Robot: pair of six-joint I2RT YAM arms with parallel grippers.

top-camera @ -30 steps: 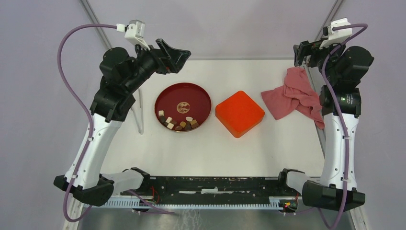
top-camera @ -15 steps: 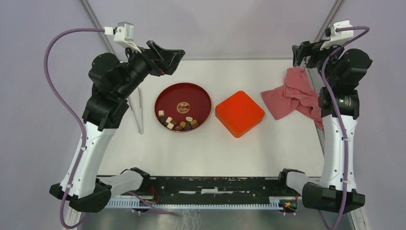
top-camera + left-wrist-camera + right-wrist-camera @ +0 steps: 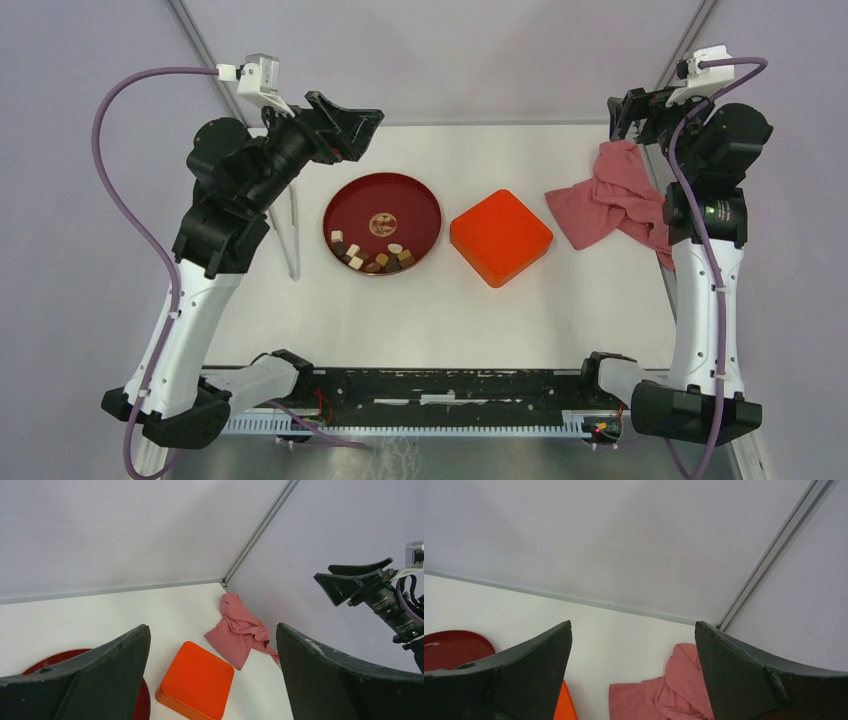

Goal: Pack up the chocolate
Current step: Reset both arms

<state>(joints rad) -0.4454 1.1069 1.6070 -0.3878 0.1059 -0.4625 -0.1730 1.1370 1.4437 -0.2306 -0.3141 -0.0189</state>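
Your left gripper [image 3: 345, 118] hangs high over the far left corner of the table [image 3: 450, 310], its jaws spread wide with nothing between them. Your right gripper [image 3: 628, 104] is raised at the far right corner, above the pink cloth [image 3: 615, 195]. It too gapes fully and holds nothing.

You'll find the chocolate [image 3: 372, 256] in a loose heap of dark brown, tan and cream pieces on the near part of the round dark red plate [image 3: 382, 178], which sits left of centre on the table. Just to the plate's right is the orange box [image 3: 500, 237], turned corner-on to you with a smooth face up. The cloth lies crumpled off the box's right corner, near it but not touching. Your 2 grippers are well apart from the plate and the box.
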